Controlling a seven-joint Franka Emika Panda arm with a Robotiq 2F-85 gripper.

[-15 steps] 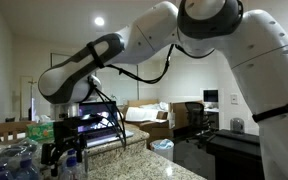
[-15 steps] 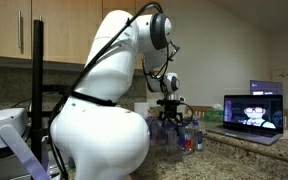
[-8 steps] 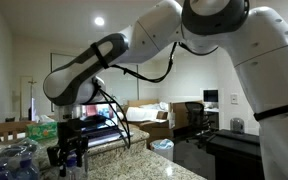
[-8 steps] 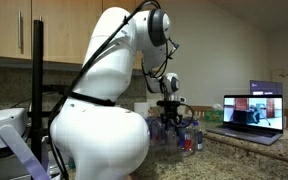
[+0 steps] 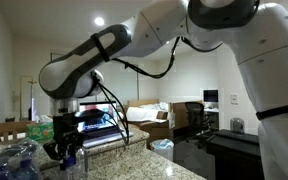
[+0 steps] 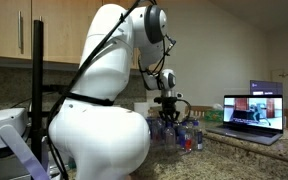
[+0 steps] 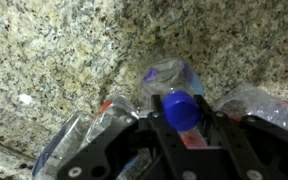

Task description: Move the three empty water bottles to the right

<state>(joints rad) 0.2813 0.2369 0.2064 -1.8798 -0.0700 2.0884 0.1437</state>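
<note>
Gripper (image 7: 181, 118) shut tight on blue-capped top of one water bottle (image 7: 180, 103), standing on granite table (image 7: 54, 50) in tight cluster with other bottles (image 6: 191, 137). Hold is high and narrow — empty bottle may swing or twist out if you move fast. Neighbours press close on both sides in wrist view; sideways drag before lift likely tips them, they roll. Laptop (image 6: 254, 108) sits further along table — keep your path short of it

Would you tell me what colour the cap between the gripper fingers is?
Blue; the cap shows best in the wrist view.
</note>
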